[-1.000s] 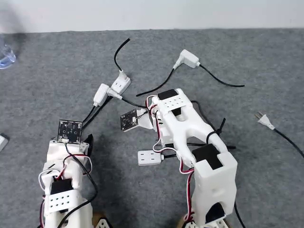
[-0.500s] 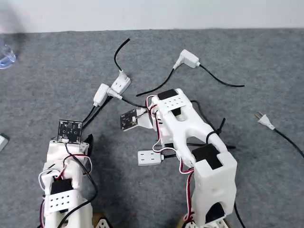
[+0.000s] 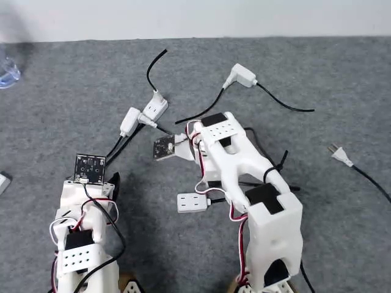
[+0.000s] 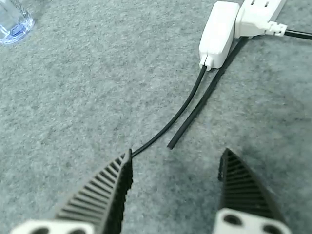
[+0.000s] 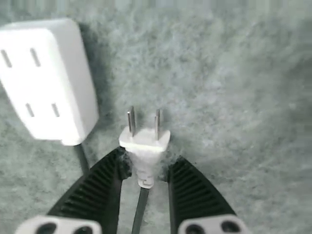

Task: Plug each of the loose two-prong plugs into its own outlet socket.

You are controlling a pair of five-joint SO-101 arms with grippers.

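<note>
High view: one plug (image 3: 339, 154) lies loose at the far right of the carpet (image 3: 73, 73), well apart from both arms. Left wrist: left gripper (image 4: 175, 170) is spread open and empty over cords (image 4: 165, 124). Right wrist: right gripper (image 5: 145, 168) is clamped on a second plug (image 5: 145, 141), prongs just beside a socket block (image 5: 46, 78) but not inserted, so I'd say at least two are left.

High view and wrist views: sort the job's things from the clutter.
Job: plug in the right jaws; socket block beside it; loose plug at far right; free socket block by the right arm.
Lying about: clear glass; white object at the left edge.
</note>
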